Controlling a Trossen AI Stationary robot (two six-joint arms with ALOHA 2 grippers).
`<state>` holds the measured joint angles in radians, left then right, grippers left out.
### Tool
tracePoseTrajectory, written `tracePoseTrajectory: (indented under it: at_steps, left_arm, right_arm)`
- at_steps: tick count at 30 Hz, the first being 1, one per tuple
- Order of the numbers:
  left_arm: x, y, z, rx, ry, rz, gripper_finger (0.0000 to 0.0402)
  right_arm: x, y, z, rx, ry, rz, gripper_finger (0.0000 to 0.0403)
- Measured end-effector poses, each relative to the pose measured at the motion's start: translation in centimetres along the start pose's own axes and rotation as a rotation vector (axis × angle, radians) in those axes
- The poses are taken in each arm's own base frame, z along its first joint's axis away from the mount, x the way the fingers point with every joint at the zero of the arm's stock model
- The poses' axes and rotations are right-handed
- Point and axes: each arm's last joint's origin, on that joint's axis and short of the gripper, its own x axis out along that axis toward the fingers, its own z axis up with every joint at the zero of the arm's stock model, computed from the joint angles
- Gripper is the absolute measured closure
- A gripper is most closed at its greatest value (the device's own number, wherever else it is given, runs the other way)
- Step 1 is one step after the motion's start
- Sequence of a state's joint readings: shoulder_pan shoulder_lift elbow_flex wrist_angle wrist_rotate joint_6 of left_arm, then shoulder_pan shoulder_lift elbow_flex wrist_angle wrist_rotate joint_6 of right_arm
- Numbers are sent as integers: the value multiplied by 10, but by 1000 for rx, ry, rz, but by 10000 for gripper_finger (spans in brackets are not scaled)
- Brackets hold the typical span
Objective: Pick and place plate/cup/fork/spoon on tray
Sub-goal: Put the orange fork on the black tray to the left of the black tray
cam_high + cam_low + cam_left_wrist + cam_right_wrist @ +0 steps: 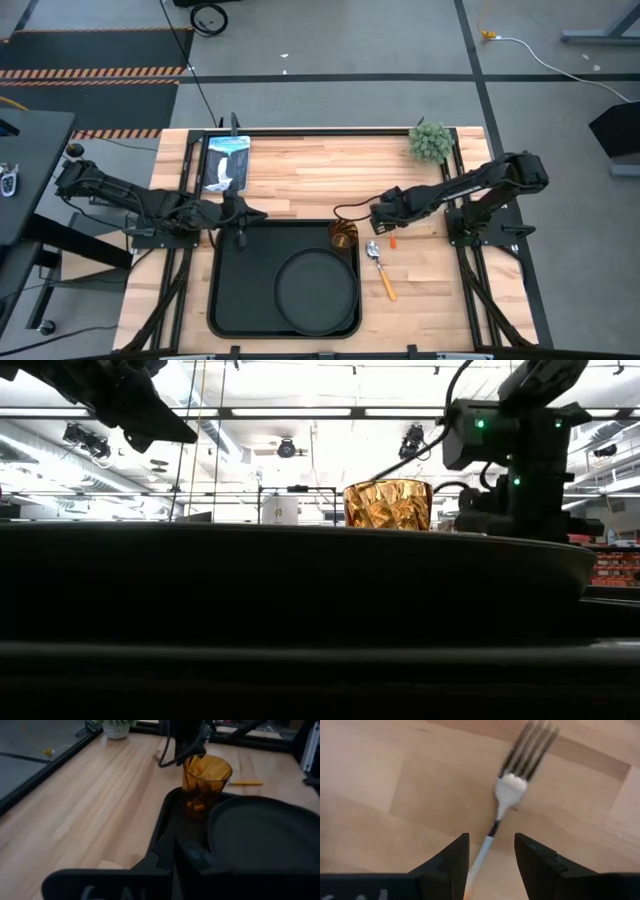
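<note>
Right gripper (491, 851) hangs with its fingers apart astride the fork (512, 790), which lies on the wooden table (300, 175) beside the tray (230, 290). Left gripper (240, 215) waits over the tray's far edge; whether its fingers are apart cannot be told.

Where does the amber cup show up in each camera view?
High view: the cup stands in the tray's far right corner.
Low view: centre, above the dark tray edge.
Left wrist view: upper middle, beside the plate.
Right wrist view: not in it.
Shared landmark: the tray.
</note>
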<state>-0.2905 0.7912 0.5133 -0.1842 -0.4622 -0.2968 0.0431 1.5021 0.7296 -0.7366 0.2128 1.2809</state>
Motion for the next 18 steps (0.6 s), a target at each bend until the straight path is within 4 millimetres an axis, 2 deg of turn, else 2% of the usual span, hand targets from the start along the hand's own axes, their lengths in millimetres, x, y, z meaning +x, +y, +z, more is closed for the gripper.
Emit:
tracePoseTrajectory:
  at_steps: [10,13,18]
  left_arm:
    - [0,0,-1,17,13,-12,388]
    - [0,0,-2,34,20,-10,389]
    - [0,1,-3,35,35,-6,386]
  right_arm:
    - [10,3,4,83,37,-18,246]
    - [10,3,4,105,31,-19,265]
    - [10,2,6,112,10,-23,318]
